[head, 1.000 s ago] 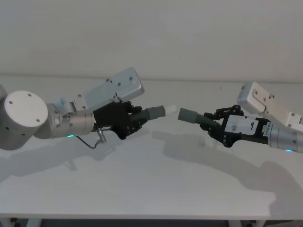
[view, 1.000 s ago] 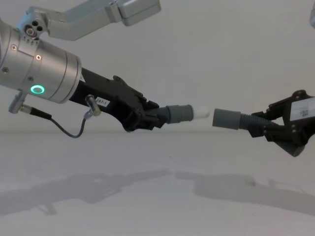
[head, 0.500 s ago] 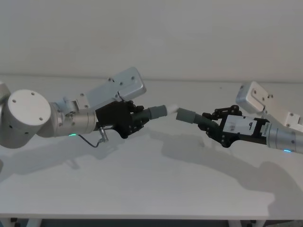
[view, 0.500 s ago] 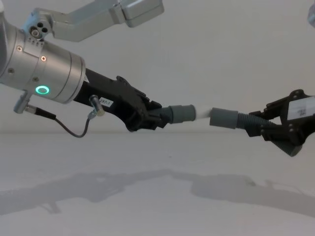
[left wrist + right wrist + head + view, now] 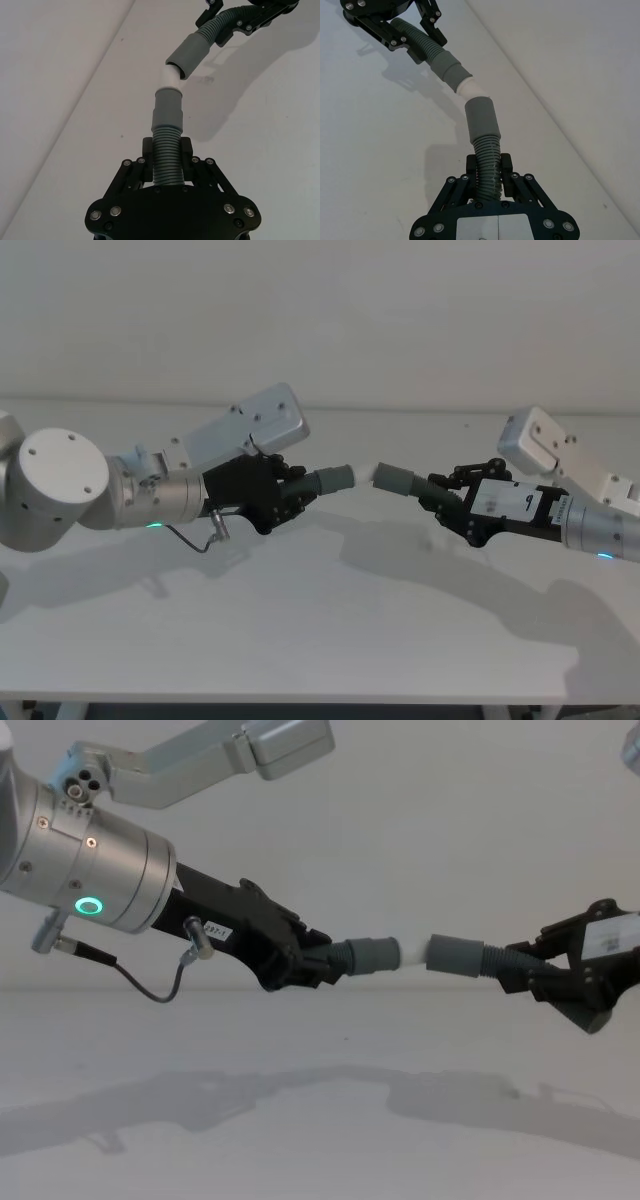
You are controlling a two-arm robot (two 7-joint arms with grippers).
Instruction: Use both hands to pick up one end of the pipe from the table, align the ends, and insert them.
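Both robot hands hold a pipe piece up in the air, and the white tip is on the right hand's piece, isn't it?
Not quite. The white tip is on the left gripper's piece, as the left wrist view shows. The right gripper's piece ends in a plain grey cuff. Both are held in the air.

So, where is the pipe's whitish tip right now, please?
Mid chest view, the whitish tip hangs above the table between the left tool and right tool, at the mouth of the right-hand grey cuff.
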